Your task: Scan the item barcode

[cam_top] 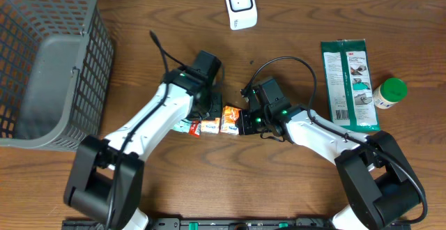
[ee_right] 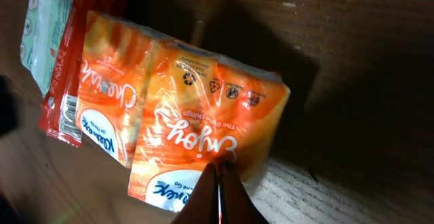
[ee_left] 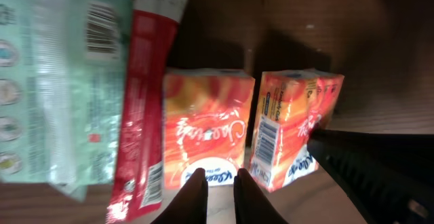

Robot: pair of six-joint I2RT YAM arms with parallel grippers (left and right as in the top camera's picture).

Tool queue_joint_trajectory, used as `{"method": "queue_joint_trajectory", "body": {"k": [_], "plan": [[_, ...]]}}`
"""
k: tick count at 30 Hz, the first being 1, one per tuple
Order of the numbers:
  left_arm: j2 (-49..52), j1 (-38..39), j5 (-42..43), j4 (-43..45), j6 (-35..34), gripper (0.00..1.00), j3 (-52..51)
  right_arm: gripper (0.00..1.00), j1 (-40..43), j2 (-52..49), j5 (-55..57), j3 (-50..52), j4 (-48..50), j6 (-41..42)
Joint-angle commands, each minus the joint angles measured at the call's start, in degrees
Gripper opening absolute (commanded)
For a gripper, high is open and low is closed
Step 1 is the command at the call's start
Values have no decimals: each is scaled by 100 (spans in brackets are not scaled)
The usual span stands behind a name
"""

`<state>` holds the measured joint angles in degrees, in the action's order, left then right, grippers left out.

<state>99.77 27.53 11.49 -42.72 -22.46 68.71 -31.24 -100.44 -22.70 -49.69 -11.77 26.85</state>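
Mid-table point(cam_top: 139, 7), somewhat nearer the near edge: the left tissue pack point(cam_top: 210, 126) and the right tissue pack point(cam_top: 230, 120), both orange, side by side in one row. Only a thin dark gap between them in the left wrist view. Tight against the outer side of the left one, a red sachet point(cam_top: 196, 128), then a pale green packet point(cam_top: 182, 125) with a barcode facing up.

Reaching in from the near left, the left gripper point(cam_top: 211, 116), over the left tissue pack. Its fingers point(ee_left: 194, 198) nearly together, a slim slit between them, tips over the pack's edge. Not pinching the wrapper; impossible to tell whether resting there or clear of it.

Hard against the outer side of the right tissue pack, the right gripper point(cam_top: 246, 123), closed to a single point on the wrapper's rim. No telling whether any film is caught.

At the middle of the far edge, the scanner point(cam_top: 240, 5), well apart from the packs, with open wood between. Arching over the right arm, a black cable point(cam_top: 293, 60).

In the far left corner, a gray basket point(cam_top: 97, 56), running past the left edge, with a strip of bare wood between it and the left arm. Toward the right edge, a green wipes pack point(cam_top: 350, 83) and just beside it a green-capped bottle point(cam_top: 388, 93), near the right arm's elbow.
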Motion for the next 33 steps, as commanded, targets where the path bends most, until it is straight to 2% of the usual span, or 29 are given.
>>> {"method": "queue_joint_trajectory", "body": {"k": [1, 5, 27, 33], "plan": [[61, 140, -13, 83, -7, 21, -24, 1, 57, -13, 116, 111, -157, 157], [61, 273, -13, 258, -9, 25, -24, 1, 98, -13, 118, 111, -238, 186], [376, 437, -50, 560, -11, 26, -24, 1, 131, -13, 96, 111, -240, 184], [376, 511, -35, 562, -9, 38, -24, 1, 131, -13, 98, 111, -238, 184]]}}
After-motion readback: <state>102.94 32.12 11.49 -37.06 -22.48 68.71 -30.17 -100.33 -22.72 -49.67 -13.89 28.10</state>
